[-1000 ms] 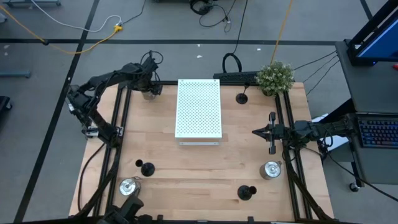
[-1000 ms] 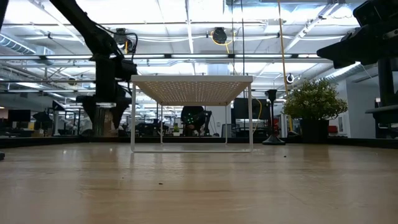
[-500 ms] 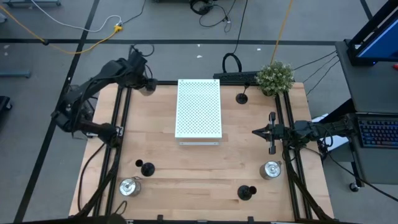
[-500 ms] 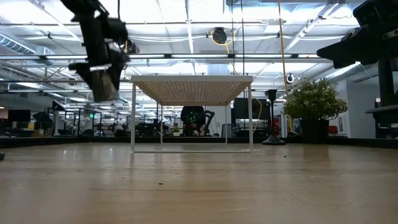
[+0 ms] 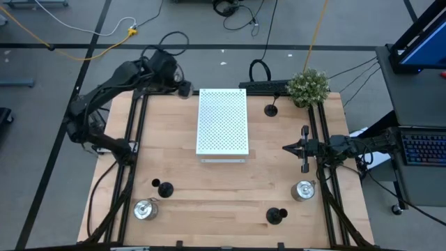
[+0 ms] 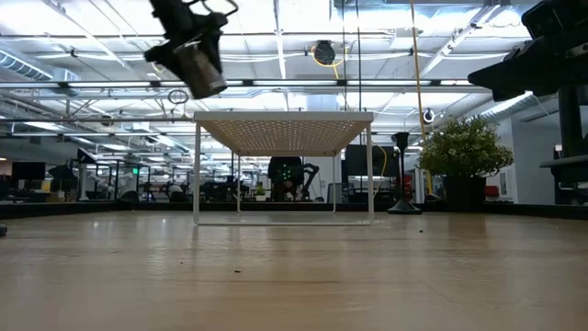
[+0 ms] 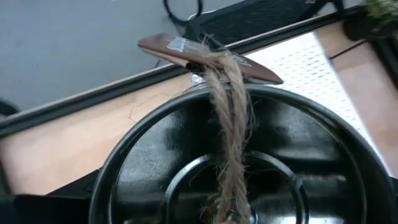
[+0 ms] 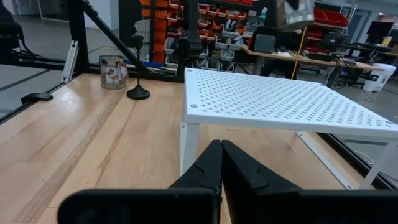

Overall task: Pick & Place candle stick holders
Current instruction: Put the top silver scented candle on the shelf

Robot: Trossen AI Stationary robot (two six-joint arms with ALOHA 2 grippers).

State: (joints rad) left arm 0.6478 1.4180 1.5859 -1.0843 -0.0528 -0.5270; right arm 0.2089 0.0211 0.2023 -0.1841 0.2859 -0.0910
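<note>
My left gripper (image 5: 180, 88) holds a shiny silver holder (image 6: 198, 71), high above the table's far left corner, next to the white perforated board (image 5: 223, 120). The left wrist view looks into the holder's dark hollow (image 7: 186, 168), with a twine loop (image 7: 229, 124) and a brown tag. My right gripper (image 5: 287, 148) is shut and empty at the table's right, pointing left. On the table stand two silver holders (image 5: 144, 208) (image 5: 303, 189) and three black holders (image 5: 164, 188) (image 5: 277, 215) (image 5: 271, 109). My left gripper holds the silver holder at its upper end (image 6: 188, 53), coming from above. The holder itself fills the wrist view and hides the fingers, so the kind of hold cannot be told. The holder hangs below the gripper, tilted and lifted clear of the table.
The white board stands on thin legs (image 6: 197, 175) at the table's middle far part. A green plant (image 5: 308, 86) stands at the far right corner. Black frame rails (image 5: 139, 132) run along the table's left and right sides.
My left gripper has risen from the table's far left corner with the silver holder and gone toward the right, toward the white board. The holder, upright near the table then, is now lifted high and tilted.
</note>
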